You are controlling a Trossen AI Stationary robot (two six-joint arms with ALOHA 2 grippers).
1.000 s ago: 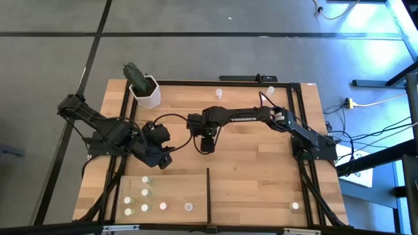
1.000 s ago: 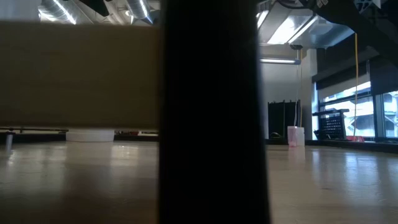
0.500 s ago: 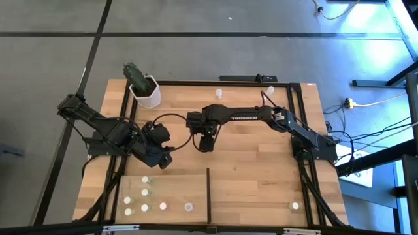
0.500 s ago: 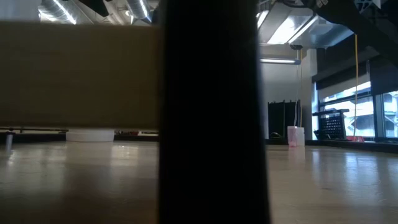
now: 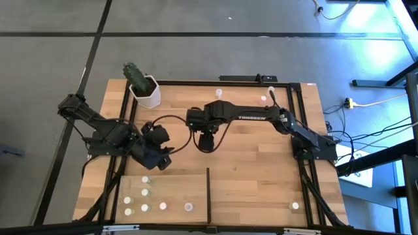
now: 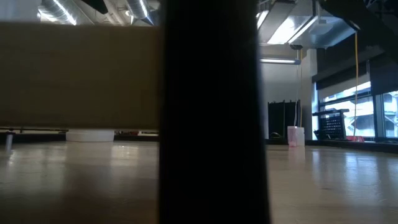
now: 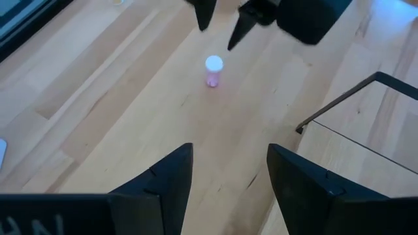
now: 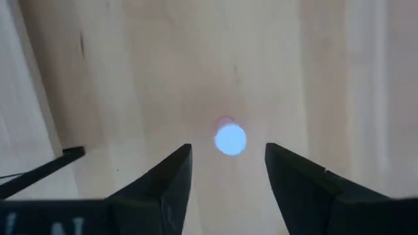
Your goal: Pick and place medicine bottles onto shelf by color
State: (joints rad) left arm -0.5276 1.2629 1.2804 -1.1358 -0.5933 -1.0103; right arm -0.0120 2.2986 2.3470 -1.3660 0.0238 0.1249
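Right gripper (image 5: 206, 145) rising straight above pink bottle (image 8: 230, 139), fingers spread, empty. Left gripper (image 5: 164, 158) waiting open beside shelf (image 5: 176, 186). Right arm shifted slightly since earlier.

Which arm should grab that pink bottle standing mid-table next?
Probably the left. The right pincer is rising, open, directly above the pink bottle, the white cap showing between the fingers. The left pincer, also open, sits off to the side near the shelf with bare tabletop between it and the bottle.
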